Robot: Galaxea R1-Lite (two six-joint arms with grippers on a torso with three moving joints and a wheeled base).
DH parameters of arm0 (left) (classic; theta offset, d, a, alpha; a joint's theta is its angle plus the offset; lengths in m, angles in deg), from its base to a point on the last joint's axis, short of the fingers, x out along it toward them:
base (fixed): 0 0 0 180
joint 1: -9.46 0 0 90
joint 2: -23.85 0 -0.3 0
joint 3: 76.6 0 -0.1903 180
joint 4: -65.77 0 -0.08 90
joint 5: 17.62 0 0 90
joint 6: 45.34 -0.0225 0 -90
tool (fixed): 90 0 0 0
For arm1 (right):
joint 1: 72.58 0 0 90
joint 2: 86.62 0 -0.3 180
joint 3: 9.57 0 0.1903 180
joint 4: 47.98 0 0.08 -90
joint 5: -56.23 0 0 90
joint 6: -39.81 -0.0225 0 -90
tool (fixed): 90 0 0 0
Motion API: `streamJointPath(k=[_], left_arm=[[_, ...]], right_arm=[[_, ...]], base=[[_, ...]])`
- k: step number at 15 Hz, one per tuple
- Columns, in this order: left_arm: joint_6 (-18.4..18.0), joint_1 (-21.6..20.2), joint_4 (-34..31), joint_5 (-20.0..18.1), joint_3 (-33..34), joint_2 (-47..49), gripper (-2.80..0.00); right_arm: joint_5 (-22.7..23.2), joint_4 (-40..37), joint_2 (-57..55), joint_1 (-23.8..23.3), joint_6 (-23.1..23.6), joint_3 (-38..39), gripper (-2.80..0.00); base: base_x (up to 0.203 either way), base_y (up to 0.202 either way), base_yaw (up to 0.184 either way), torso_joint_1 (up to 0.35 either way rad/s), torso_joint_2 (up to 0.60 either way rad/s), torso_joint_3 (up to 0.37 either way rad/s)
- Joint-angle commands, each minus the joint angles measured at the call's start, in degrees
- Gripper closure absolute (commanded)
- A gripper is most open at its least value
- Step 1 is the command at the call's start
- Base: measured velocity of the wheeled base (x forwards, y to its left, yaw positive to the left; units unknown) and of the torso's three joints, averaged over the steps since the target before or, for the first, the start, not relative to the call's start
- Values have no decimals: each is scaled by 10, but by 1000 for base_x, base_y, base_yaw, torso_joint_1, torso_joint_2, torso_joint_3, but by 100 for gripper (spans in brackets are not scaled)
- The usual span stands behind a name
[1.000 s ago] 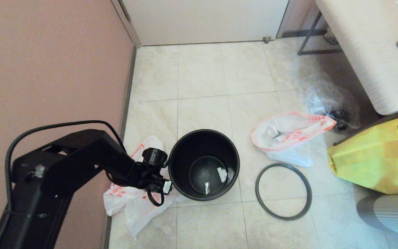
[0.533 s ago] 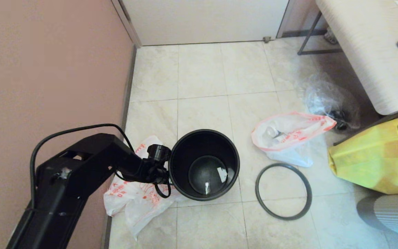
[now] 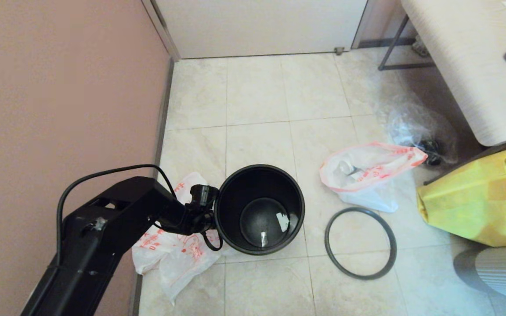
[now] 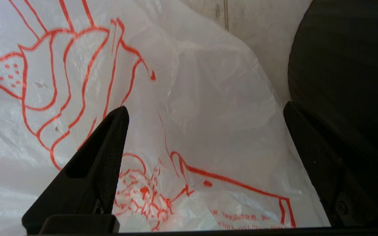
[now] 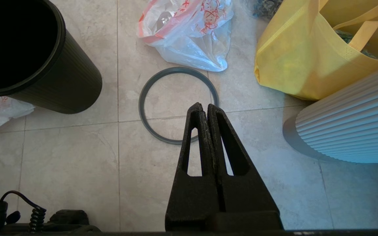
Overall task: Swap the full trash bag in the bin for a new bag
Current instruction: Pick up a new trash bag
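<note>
New bag [image 4: 189, 108] flat beneath and between wide-apart left jaws, bin [image 4: 346, 65] just beside.

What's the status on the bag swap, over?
Left gripper open above the new bag, beside the bin. Right gripper shut, parked. Bin unlined; full trash bag out on floor. Rim ring off, nothing blocking.

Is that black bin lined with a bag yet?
No. The bin stands bare inside; the new bag lies crumpled on the floor beside it.
</note>
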Motion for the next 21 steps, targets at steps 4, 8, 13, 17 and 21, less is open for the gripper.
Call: streamJointPath(k=[4,8,13,17,21], left_arm=[[-8,-12,-89,21,-25,31,0],[3,-21,-84,22,-7,17,0],[13,-9,-13,15,78,-54,0],[14,3,18,16,160,-119,0],[16,12,44,20,252,-203,0]], right_arm=[[0,0,-1,0,0,0,0],[0,0,-1,0,0,0,0],[0,0,-1,0,0,0,0],[0,0,-1,0,0,0,0],[0,0,-1,0,0,0,0]], base=[[0,0,0,0,0,0],[0,0,0,0,0,0],[0,0,0,0,0,0],[0,0,0,0,0,0],[0,0,0,0,0,0]])
